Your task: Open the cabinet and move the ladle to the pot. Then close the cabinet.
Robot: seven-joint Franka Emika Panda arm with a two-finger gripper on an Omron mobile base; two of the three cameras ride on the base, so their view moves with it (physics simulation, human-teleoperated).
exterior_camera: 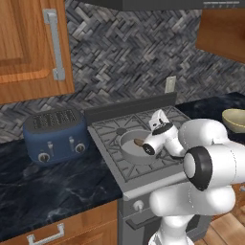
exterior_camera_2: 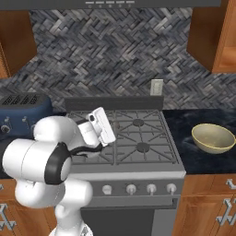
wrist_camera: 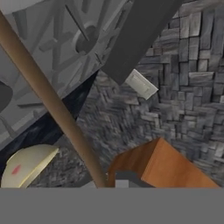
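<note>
The grey pot (exterior_camera: 125, 152) sits on the front left burner of the stove (exterior_camera: 111, 128). My gripper (exterior_camera: 144, 145) hangs just over the pot, shut on the ladle (exterior_camera: 139, 141), whose small brown scoop sits above the pot's inside. In the hand view the ladle's handle (wrist_camera: 52, 103) runs as a long brown rod from the top left down to my fingers. The wall cabinet (exterior_camera: 24, 52) with its long silver bar handle (exterior_camera: 54, 43) hangs at the upper left. I cannot tell whether its door stands ajar.
A blue toaster (exterior_camera: 55, 136) stands on the dark counter left of the stove. A yellowish bowl (exterior_camera_2: 213, 137) rests on the counter to the right. Another wall cabinet (exterior_camera_2: 209, 32) hangs at the upper right, and a range hood above the stove.
</note>
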